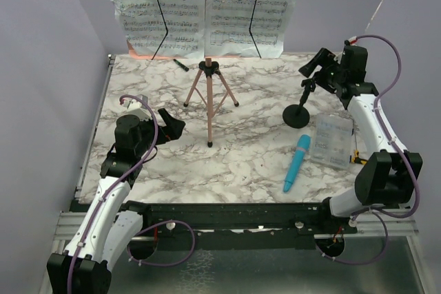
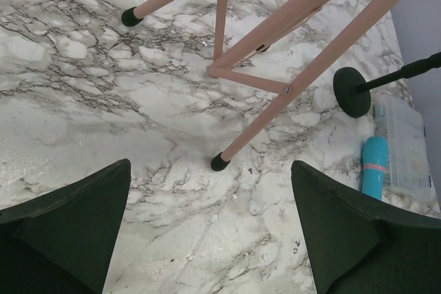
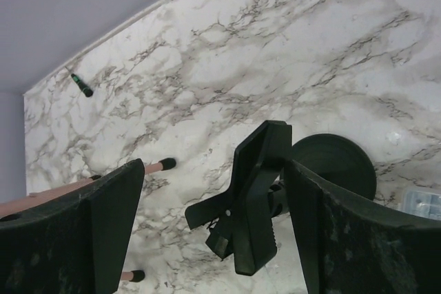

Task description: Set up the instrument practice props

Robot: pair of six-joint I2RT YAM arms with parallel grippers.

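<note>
Your right hand, open and gripping nothing, straddles the clip of the mic stand near the worktop's right edge; you're likely placing it, so close squarely on the clip next, while your left hand hangs wide open, empty.

Pink tripod music stand stands centre on the marble surface; black round-based mic stand to its right, blue toy microphone in front.
</note>
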